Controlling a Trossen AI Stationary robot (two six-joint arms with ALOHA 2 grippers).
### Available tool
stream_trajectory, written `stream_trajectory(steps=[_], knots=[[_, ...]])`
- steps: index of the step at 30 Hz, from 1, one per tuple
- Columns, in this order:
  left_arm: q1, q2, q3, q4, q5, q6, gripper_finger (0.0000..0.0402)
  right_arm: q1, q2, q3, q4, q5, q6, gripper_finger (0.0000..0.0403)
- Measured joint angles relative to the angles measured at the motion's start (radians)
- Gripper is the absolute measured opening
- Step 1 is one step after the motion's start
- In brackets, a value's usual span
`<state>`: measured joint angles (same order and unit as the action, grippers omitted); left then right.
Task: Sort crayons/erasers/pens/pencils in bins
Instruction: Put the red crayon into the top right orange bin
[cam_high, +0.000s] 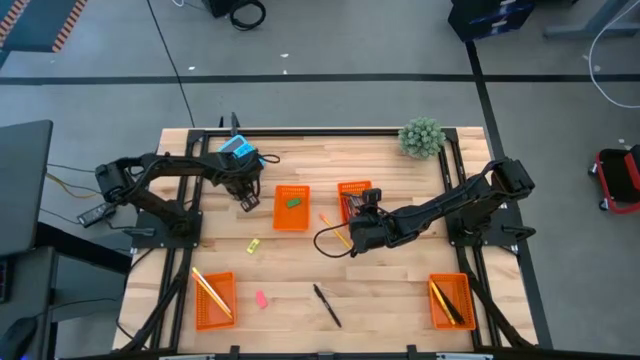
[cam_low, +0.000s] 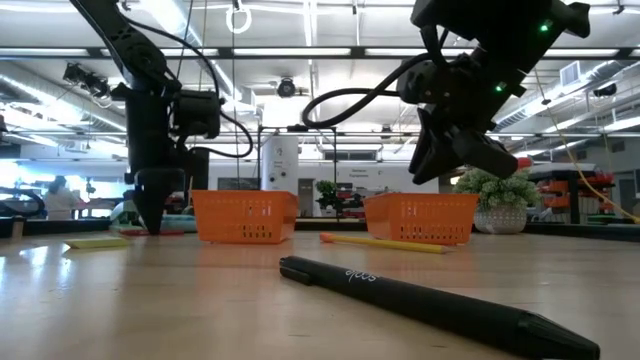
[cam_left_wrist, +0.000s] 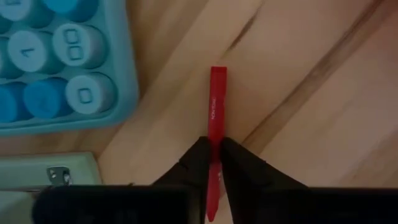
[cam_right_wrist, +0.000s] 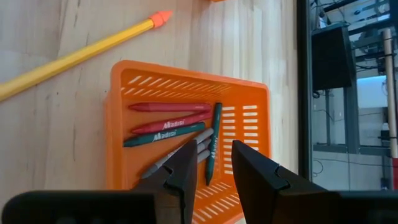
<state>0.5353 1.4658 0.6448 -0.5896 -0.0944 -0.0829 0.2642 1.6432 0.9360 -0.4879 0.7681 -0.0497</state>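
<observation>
My left gripper (cam_high: 243, 203) stands at the table beside the blue calculator (cam_high: 237, 148), shut on a red crayon (cam_left_wrist: 215, 106). My right gripper (cam_right_wrist: 214, 168) is open and empty above the orange bin (cam_high: 355, 200) that holds several red, green and grey crayons (cam_right_wrist: 171, 118). A second bin (cam_high: 291, 207) holds a green eraser. The near-left bin (cam_high: 214, 298) holds yellow pencils. The near-right bin (cam_high: 450, 300) holds dark and yellow sticks. A yellow eraser (cam_high: 253, 245), a pink eraser (cam_high: 261, 298), a black pen (cam_high: 326, 305) and a yellow pencil (cam_high: 335, 230) lie loose on the table. My left gripper pinches the red crayon's two long sides (cam_left_wrist: 214, 134) between its two fingertips, about mid-length. The fingers point down from above and lie across the crayon. The crayon lies level along the wood; whether it is clear of the table I cannot tell.
A small green plant (cam_high: 421, 137) stands at the far right corner. The calculator lies close to my left gripper's far side. The black pen (cam_low: 420, 295) lies near the table's front edge. Bare wood shows in the middle between the bins.
</observation>
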Motion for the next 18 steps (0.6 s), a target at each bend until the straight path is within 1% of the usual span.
stream_trajectory(steps=[3, 6, 10, 14, 18], knots=[[-0.014, 0.000, -0.001, 0.007, 0.001, -0.012, 0.0066, 0.000, 0.000, 0.000, -0.005, -0.012, 0.001, 0.0106], [-0.025, 0.000, -0.002, 0.013, 0.003, -0.036, 0.0071, 0.000, 0.000, 0.000, -0.006, -0.014, 0.001, 0.0106], [-0.047, 0.000, -0.003, 0.029, 0.007, -0.094, 0.0055, 0.000, 0.000, 0.000, -0.050, -0.014, 0.017, 0.0106], [-0.075, 0.001, -0.002, 0.039, 0.018, -0.116, 0.0037, 0.000, 0.000, 0.000, -0.140, -0.015, 0.082, 0.0106], [-0.084, 0.001, -0.002, 0.044, 0.020, -0.114, 0.0038, 0.000, 0.000, 0.000, -0.203, -0.014, 0.148, 0.0106]])
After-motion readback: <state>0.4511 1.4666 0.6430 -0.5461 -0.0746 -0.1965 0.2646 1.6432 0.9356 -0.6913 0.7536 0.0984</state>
